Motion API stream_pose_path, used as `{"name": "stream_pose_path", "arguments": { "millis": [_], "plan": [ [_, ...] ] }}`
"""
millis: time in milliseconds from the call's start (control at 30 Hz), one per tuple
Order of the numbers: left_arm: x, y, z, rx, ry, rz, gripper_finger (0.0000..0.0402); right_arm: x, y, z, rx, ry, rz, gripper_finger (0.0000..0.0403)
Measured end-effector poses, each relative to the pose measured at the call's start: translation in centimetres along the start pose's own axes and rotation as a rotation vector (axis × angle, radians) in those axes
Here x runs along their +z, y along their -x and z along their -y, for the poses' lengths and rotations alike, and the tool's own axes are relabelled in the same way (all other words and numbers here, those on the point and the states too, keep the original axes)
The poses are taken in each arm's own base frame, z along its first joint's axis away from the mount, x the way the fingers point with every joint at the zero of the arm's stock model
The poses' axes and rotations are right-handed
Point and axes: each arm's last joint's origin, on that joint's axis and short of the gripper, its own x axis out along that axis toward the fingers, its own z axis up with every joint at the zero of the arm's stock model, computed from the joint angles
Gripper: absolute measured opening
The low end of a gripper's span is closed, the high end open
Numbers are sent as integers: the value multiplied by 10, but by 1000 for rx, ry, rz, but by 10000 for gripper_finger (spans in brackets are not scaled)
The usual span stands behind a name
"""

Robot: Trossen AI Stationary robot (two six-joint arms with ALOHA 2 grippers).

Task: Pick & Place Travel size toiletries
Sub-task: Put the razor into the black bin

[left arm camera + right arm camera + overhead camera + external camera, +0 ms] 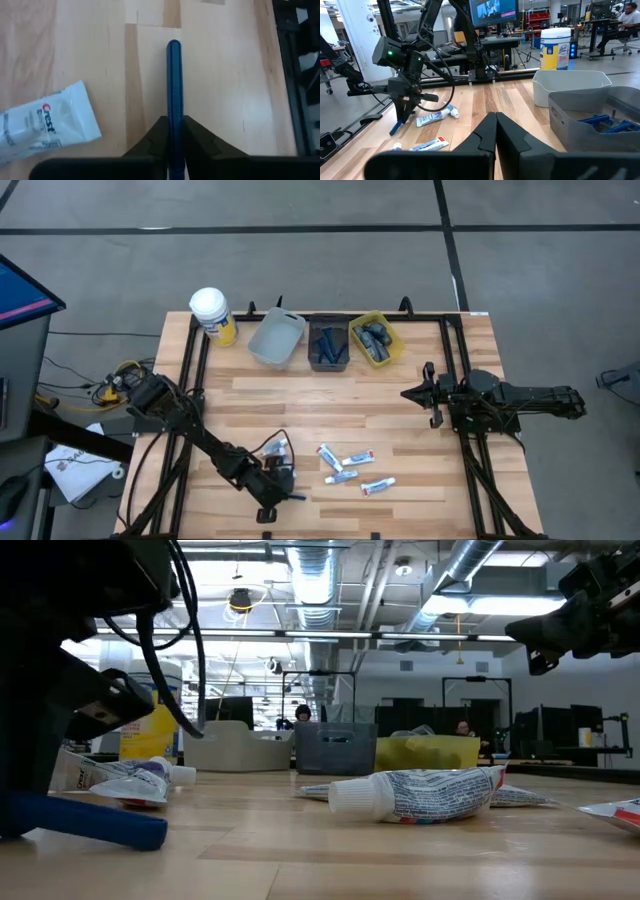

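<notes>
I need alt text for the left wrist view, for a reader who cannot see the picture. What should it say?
The left tool is closed on a thin blue razor, which points straight ahead over the light wooden table. Beside it, apart from it, a small white toothpaste tube lies flat on the wood.

The pale wooden plank surface (pixel 400 410) carries a row along its far edge: a yellow jar with a white lid (pixel 213 316), a light grey plastic bin (pixel 277 338), a dark grey bin (pixel 327 345) and a yellow bin (pixel 376 339). Nearer the front lie four small white toothpaste tubes with blue and red marks (pixel 348 468), loosely clustered, with two more such tubes (pixel 275 448) apart from them on the left. Beside those two a thin blue razor (pixel 173 90) is held in the left tool.
</notes>
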Motion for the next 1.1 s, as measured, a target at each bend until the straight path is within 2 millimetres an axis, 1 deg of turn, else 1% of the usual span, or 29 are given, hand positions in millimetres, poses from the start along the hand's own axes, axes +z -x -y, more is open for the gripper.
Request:
{"name": "stream_pose_path", "arguments": {
  "millis": [67, 133, 200, 267, 333, 400, 467, 567, 633, 700, 800, 900, 1000, 1100],
  "plan": [
    [2, 5, -1, -25, 51, -13, 30, 0, 0, 0, 0, 0, 0, 0],
    [8, 18, -1, -61, 108, -4, 25, 0, 0, 0, 0, 0, 1, 0],
    [22, 39, 1, -113, 190, 68, 24, 0, 0, 0, 0, 0, 0, 0],
    [36, 63, -3, -134, 249, 157, 24, 0, 0, 0, 0, 0, 0, 0],
    [50, 89, -10, -128, 285, 270, 24, 0, 0, 0, 0, 0, 0, 0],
    [63, 118, -21, -88, 298, 420, 24, 0, 0, 0, 0, 0, 0, 0],
    [75, 147, -37, 4, 278, 576, 24, 0, 0, 0, 0, 0, 0, 0],
    [91, 185, -71, 216, 249, 777, 24, 0, 0, 0, 0, 0, 0, 0],
    [101, 205, -94, 365, 222, 882, 24, 0, 0, 0, 0, 0, 0, 0],
    [111, 221, -117, 477, 200, 964, 24, 0, 0, 0, 0, 0, 0, 0],
    [125, 236, -153, 582, 166, 1053, 24, 0, 0, 0, 0, 0, 0, 0],
    [132, 237, -188, 687, 189, 1069, 24, 0, 0, 0, 0, 0, 0, 0],
    [135, 226, -221, 764, 254, 1033, 24, 0, 0, 0, 0, 0, 0, 0],
    [137, 207, -246, 793, 323, 992, 24, 0, 0, 0, 0, 0, 0, 0]
  ]
}}
